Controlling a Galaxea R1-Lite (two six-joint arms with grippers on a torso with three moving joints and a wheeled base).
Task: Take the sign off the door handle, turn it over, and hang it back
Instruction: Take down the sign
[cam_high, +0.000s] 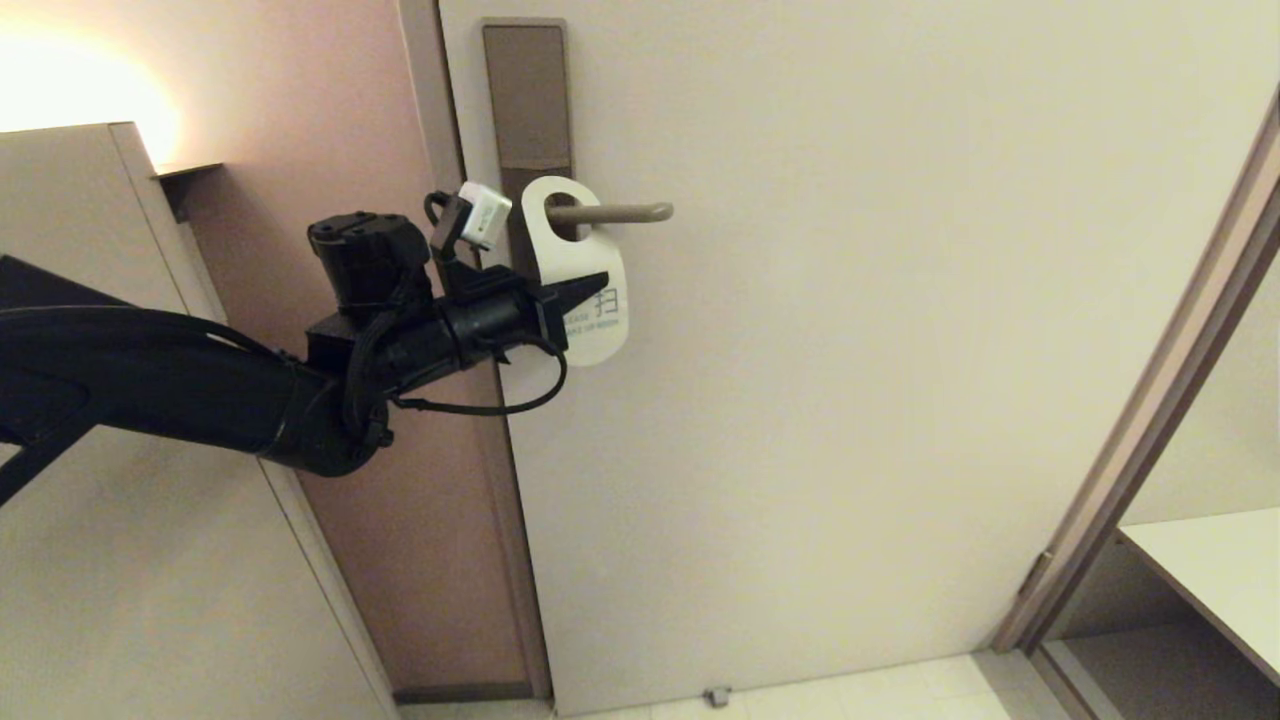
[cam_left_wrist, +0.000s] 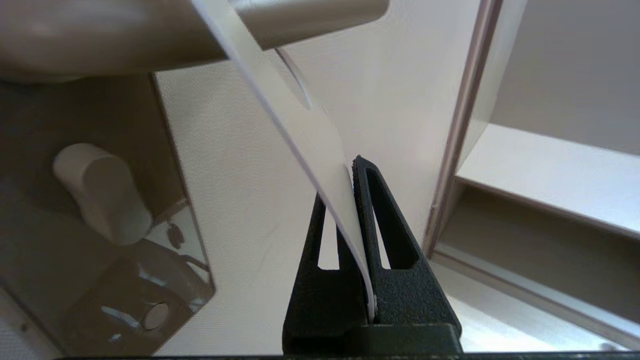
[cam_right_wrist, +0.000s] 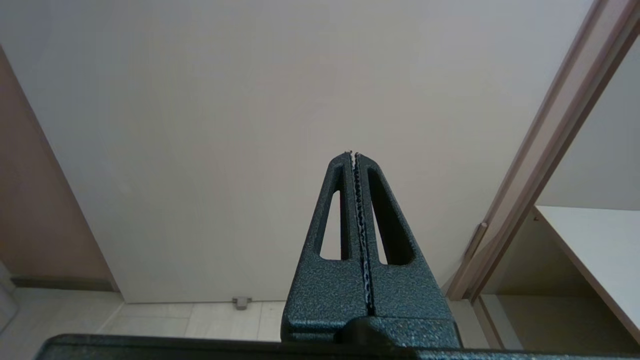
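- Left gripper (cam_high: 590, 290) reaches in from the left at the door, fingers (cam_left_wrist: 385, 220) clamped on the sign (cam_high: 585, 265) — the card's thin edge runs between them in the left wrist view.
- Sign hangs on the handle (cam_high: 615, 212), white side out, lever passing through its oval hole; the grip is on the lower half, by the printed text.
- Card tilts slightly, lower end swung right of the backplate (cam_high: 527, 95).
- Handle is level, rounded end pointing right.
- Door (cam_high: 900, 350) is shut; a small stop (cam_high: 716, 695) sits on the floor at its base.
- Right gripper (cam_right_wrist: 354, 155) — parked low, facing the door's lower part, fingers pressed together on nothing.
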